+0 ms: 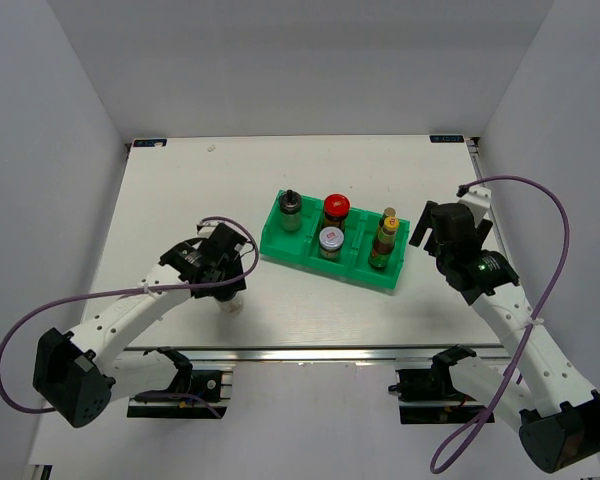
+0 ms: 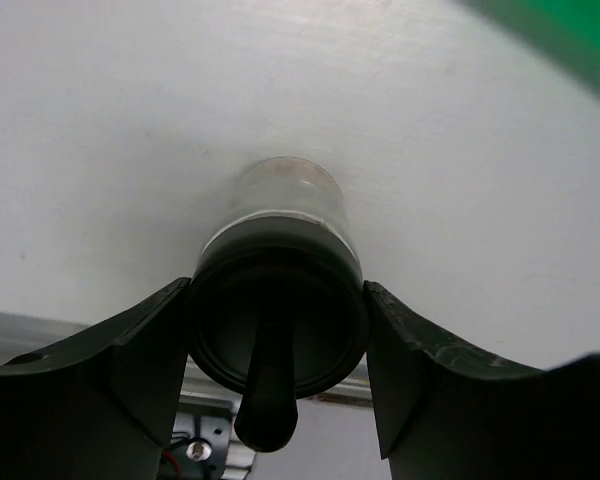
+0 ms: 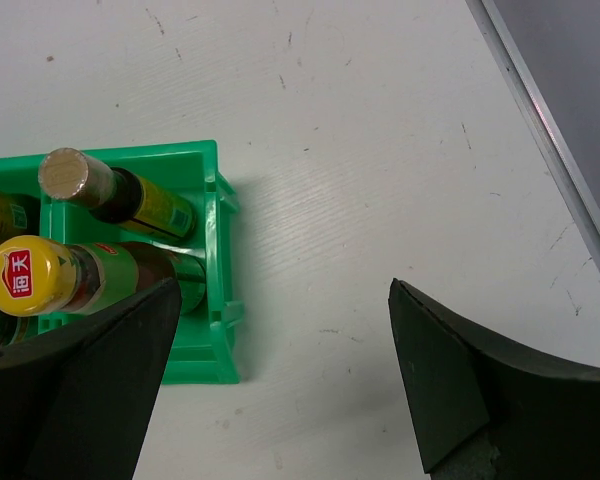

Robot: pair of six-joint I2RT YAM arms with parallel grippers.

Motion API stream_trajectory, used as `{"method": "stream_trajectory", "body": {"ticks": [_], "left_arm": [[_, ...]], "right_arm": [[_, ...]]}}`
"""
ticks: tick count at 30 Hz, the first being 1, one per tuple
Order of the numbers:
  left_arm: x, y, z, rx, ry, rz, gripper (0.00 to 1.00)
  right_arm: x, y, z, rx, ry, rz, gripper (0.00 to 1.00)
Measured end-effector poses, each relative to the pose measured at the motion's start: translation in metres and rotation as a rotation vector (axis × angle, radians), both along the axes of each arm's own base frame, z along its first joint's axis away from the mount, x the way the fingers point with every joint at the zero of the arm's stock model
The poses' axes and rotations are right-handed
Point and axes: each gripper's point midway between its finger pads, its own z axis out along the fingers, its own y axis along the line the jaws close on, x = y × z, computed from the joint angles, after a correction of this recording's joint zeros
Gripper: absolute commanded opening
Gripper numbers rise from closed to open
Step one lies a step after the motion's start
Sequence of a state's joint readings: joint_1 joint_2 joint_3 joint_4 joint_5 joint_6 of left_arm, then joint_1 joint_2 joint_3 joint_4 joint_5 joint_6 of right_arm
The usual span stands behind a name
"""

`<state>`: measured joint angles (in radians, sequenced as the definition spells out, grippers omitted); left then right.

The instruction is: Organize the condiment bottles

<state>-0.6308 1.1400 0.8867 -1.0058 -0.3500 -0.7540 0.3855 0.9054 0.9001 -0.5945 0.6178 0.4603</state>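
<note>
My left gripper sat on the loose shaker, which hung just above the bench toward its near edge, well to the left of the green tray. My left fingers pressed against the black cap from both sides, so I was holding it at a middling width, its glass body just clear of the bench below.

My right gripper hung over bare bench just beside the tray's right end, its fingers spread wide with nothing between them.

The tray lay near the middle of the bench, turned a little askew. Its left compartment held the other shaker. In the middle compartment stood the red-lidded jar at the far side and the silver-lidded jar in front of it. The right compartment carried both slim bottles: the tan-capped bottle toward the far side and the yellow-capped bottle nearer to me, side by side and close together.
</note>
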Motion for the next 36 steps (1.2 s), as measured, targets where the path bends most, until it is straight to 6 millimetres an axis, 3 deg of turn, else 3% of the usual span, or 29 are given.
{"method": "stream_trajectory", "body": {"ticks": [6,12,15,23,33,35,36], "left_arm": [[0.035,-0.032,0.043,-0.126,-0.163,-0.090,0.44],[0.084,-0.078,0.098,-0.238,-0.330,-0.193,0.42],[0.107,-0.095,0.107,-0.247,-0.366,-0.227,0.42],[0.150,-0.128,0.080,-0.205,-0.328,-0.281,0.42],[0.170,-0.142,0.041,-0.160,-0.279,-0.308,0.41],[0.171,-0.142,0.034,-0.151,-0.265,-0.309,0.47],[0.172,-0.142,0.032,-0.147,-0.260,-0.310,0.54]], "right_arm": [[0.000,0.000,0.001,0.006,-0.016,0.000,0.90],[0.001,0.000,0.001,0.007,-0.018,0.000,0.89],[0.001,0.000,0.001,0.007,-0.019,0.000,0.89],[0.001,0.000,0.001,0.007,-0.019,-0.001,0.89],[0.002,0.000,-0.002,-0.001,-0.010,-0.005,0.89],[0.002,0.000,-0.003,-0.002,-0.006,-0.006,0.89],[0.002,0.000,-0.003,-0.003,-0.006,-0.006,0.89]]}}
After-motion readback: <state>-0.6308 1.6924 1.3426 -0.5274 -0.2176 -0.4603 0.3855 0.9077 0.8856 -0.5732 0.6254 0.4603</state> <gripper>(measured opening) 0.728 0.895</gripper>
